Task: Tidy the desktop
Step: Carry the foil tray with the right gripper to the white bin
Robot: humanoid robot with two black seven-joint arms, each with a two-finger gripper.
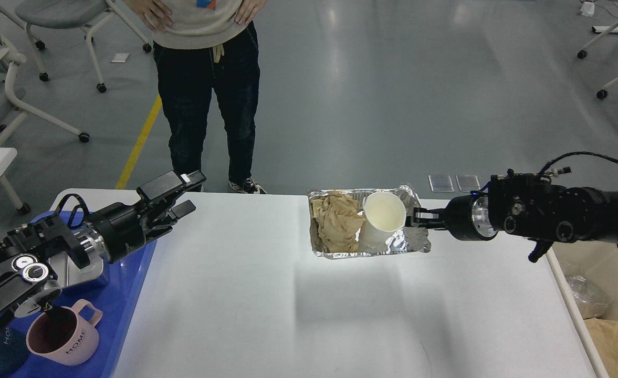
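A crumpled foil tray [414,242] holds a wad of brown paper [336,227] and a white paper cup [384,215] leaning inside it. My right gripper [419,218] is shut on the tray's right rim and holds the tray above the white table [298,315], near its far right. My left gripper [175,197] is open and empty, drawn back over the table's far left corner, well apart from the tray.
A blue bin [130,294] at the table's left edge holds a pink "HOME" mug [67,338] and a metal container [75,270]. A person [206,89] stands beyond the far edge. Bagged waste [587,299] lies in a bin at the right.
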